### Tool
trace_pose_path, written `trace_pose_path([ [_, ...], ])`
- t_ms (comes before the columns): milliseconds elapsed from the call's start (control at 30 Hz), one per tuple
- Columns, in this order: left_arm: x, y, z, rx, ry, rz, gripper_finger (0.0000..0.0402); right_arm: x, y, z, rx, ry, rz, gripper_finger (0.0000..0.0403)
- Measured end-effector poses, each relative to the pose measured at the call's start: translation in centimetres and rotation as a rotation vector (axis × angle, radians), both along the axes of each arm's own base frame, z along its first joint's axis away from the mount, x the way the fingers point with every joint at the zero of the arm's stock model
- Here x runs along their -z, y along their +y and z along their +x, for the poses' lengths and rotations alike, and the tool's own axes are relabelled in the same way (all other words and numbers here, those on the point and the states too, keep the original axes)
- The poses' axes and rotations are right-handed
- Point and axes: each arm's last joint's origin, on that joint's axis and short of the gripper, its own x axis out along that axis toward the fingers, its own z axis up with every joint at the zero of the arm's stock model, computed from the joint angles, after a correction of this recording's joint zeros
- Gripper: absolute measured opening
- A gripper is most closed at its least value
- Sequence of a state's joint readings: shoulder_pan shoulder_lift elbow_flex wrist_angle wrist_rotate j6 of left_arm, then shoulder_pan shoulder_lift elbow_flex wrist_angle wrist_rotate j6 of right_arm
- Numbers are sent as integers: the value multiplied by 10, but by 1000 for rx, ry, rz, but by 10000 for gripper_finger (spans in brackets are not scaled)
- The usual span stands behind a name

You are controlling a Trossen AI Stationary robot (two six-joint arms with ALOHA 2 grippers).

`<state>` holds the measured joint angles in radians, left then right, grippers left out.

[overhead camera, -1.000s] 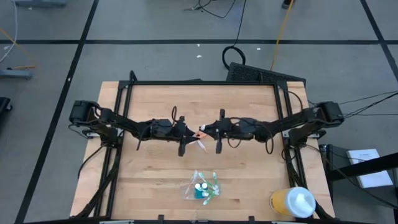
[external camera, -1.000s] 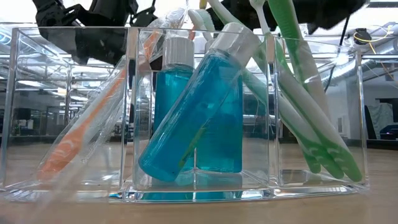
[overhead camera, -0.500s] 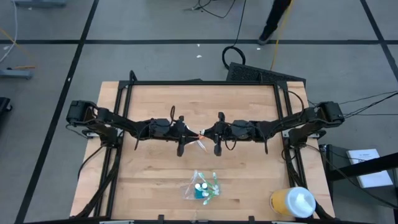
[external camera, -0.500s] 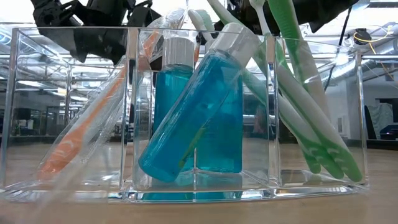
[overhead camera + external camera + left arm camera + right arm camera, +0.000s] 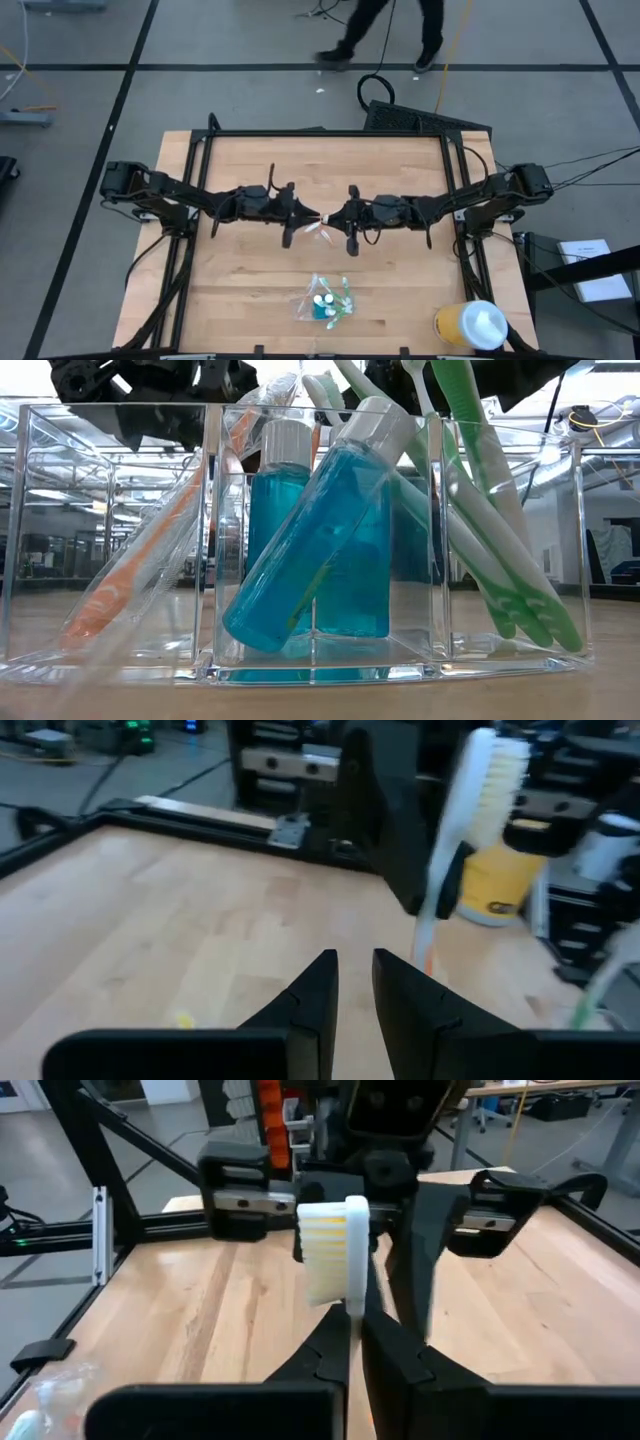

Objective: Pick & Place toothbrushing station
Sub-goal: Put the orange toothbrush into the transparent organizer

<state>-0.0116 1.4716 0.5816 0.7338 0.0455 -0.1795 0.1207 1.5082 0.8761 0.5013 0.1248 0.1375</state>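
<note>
1. Toothbrushing station point(image 5: 323, 303): on the tabletop point(image 5: 250, 170) near its front edge, holding blue bottles point(image 5: 315, 540), green toothbrushes point(image 5: 500, 550) and an orange toothbrush point(image 5: 140, 570).
2. Right claw point(image 5: 327, 217): above the tabletop's middle, behind the station, clenched on a white toothbrush point(image 5: 335, 1260).
3. Left claw point(image 5: 306, 214): just beside the right claw, fingers point(image 5: 310, 1005) narrowly parted, grasping nothing visible.
4. Yellow cup point(image 5: 470, 325): at the front right corner, right of the station.
</note>
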Motion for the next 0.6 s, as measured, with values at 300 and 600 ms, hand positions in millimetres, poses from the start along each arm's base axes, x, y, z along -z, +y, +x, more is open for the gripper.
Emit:
trace_pose_path([
  [300, -3, -4, 0, 93, -23, -47, 128, 0, 2, 0, -7, 5, -6, 6],
  [600, -3, -8, 0, 134, -33, -26, 203, -4, 4, 0, -16, -40, -13, 8],
])
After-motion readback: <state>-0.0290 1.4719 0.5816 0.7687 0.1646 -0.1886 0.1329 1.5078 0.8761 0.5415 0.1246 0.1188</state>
